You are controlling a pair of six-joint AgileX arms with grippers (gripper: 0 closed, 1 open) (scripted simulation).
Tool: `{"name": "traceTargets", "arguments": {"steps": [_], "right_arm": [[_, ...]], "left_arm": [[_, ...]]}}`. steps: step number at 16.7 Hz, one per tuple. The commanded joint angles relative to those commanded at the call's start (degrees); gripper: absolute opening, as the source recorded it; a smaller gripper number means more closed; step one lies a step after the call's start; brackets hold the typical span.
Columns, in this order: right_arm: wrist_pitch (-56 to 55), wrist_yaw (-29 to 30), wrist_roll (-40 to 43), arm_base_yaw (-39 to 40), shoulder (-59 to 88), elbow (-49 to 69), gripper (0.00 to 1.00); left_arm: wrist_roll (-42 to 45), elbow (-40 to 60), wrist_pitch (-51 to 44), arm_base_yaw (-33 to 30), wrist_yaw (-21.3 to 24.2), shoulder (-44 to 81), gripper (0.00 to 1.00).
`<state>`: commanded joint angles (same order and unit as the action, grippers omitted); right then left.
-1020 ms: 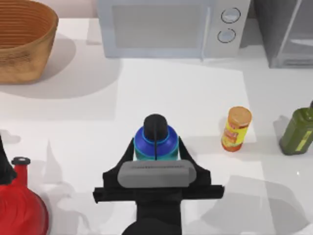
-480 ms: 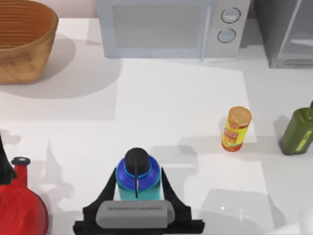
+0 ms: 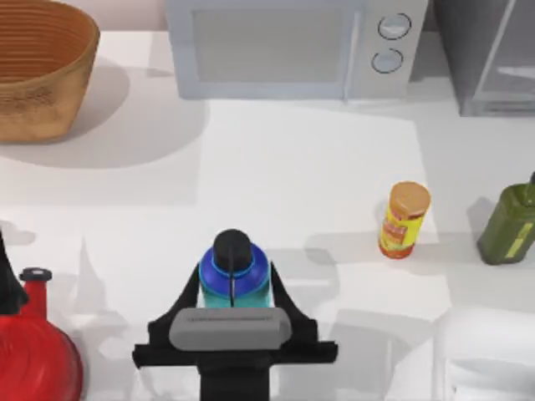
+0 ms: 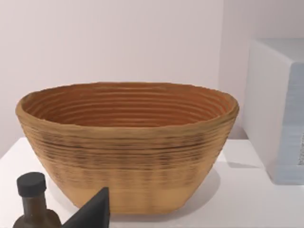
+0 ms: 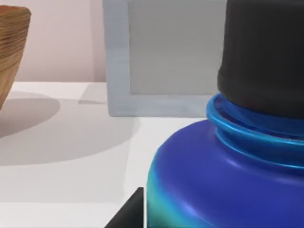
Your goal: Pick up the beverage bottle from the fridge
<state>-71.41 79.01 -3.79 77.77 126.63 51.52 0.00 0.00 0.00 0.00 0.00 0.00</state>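
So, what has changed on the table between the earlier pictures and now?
The right gripper, shut on the beverage bottle, carried it from the table's middle toward the near edge and slightly left, then edged back a little. Its grip did not change. The basket, microwave, fridge, yellow-red canister, olive-green bottle and red object stayed put.

A white table (image 3: 276, 159) fills the scene beneath a plain pale pinkish wall (image 4: 109, 42). Soft light throws grey shadows across the tabletop, the broadest pooling beside a woven basket (image 3: 38, 67) at the far left.
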Motion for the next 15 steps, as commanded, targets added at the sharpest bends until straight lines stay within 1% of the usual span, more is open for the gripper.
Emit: {"name": "traceTargets", "arguments": {"steps": [2,6,15], "right_arm": [[-2.38,-1.7,1.07,-1.93,1.83,0.56,0.0],[-2.8,-2.02,1.29,-2.31,2.17,0.66,0.0],[-2.8,-2.02,1.29,-2.31,2.17,0.66,0.68]], "left_arm": [[0.0,0.0,0.0,0.0,0.0,0.0,1.0],[0.0,0.0,0.0,0.0,0.0,0.0,1.0],[0.0,0.0,0.0,0.0,0.0,0.0,1.0]]}}
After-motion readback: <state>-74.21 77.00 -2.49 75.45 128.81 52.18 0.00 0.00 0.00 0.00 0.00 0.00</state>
